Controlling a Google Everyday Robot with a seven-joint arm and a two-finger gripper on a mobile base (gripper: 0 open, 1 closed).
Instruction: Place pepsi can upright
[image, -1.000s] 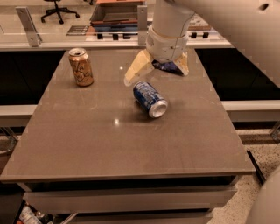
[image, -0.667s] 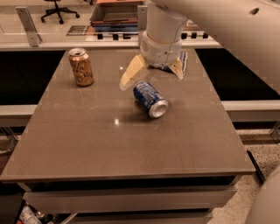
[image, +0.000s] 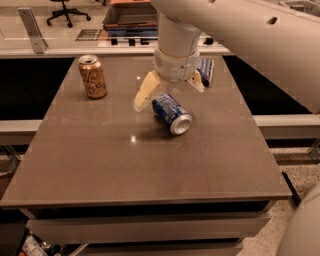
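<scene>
pepsi can (image: 171, 114) on its side near the middle of the desk (image: 150, 170), not yet righted; gripper (image: 171, 87) spread wide just over its far end.
Nothing of the task is judged done: the can is not grasped, and the fingers (image: 146, 91) are seen apart on either side. Closing, lifting and standing it on end are left. White markings are seen on the blue body, but no writing can be read. Gold can (image: 93, 76) stands upright back left, label illegible. Dark blue bag (image: 205, 69) is partly hidden behind the arm.

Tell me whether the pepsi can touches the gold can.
Apart: camera view shows table between pepsi can and gold can. The pincer hangs open above the pepsi can.
</scene>
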